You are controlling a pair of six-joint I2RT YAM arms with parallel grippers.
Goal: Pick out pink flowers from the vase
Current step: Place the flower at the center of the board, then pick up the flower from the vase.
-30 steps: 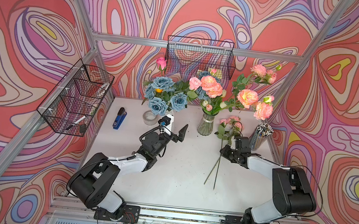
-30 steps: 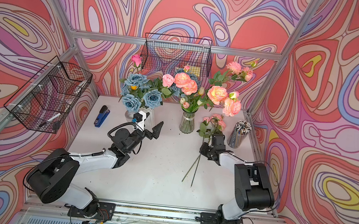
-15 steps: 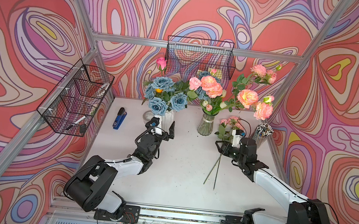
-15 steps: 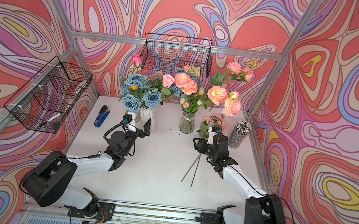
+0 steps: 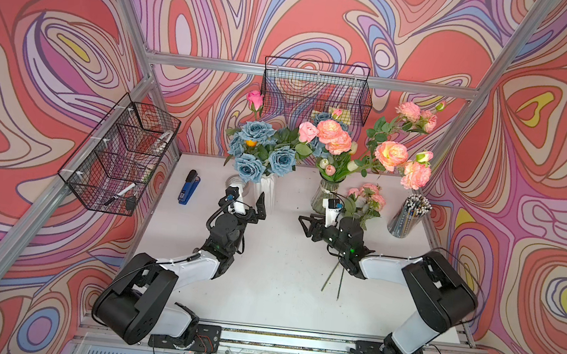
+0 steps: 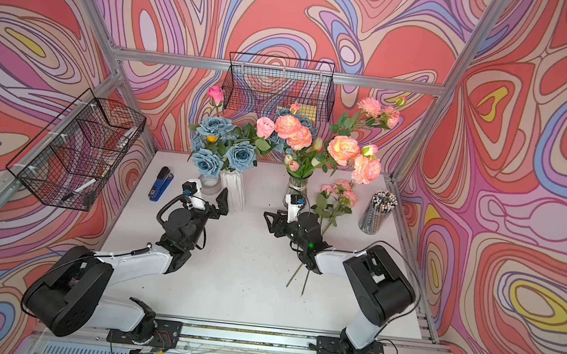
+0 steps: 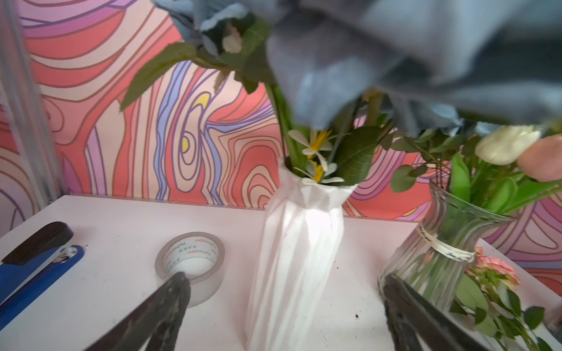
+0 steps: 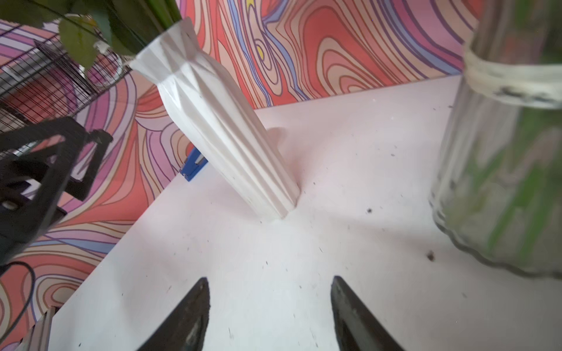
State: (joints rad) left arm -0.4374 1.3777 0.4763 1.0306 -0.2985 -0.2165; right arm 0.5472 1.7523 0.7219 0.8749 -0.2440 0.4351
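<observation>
Peach-pink flowers (image 5: 330, 138) (image 6: 294, 132) stand in a ribbed glass vase (image 5: 325, 194) (image 7: 450, 243) at the back. A pink rose (image 5: 254, 99) rises with blue roses from a white fluted vase (image 5: 266, 188) (image 7: 299, 243) (image 8: 225, 121). Another pink sprig (image 5: 369, 195) (image 6: 342, 192) lies on the table, its stems passing under my right arm. My left gripper (image 5: 250, 201) (image 7: 284, 278) is open wide, with the white vase's lower part between its fingers in the left wrist view. My right gripper (image 5: 305, 226) (image 8: 269, 279) is open over bare table, left of the lying sprig.
A blue stapler (image 5: 189, 187) and a tape roll (image 7: 190, 258) sit left of the white vase. A cup of pencils (image 5: 408, 214) stands at the back right. Wire baskets hang on the left wall (image 5: 120, 159) and the back wall (image 5: 316, 87).
My right gripper has opened, left the sprig's stems lying on the table and swung left toward the middle. My left gripper has moved left toward the white vase.
</observation>
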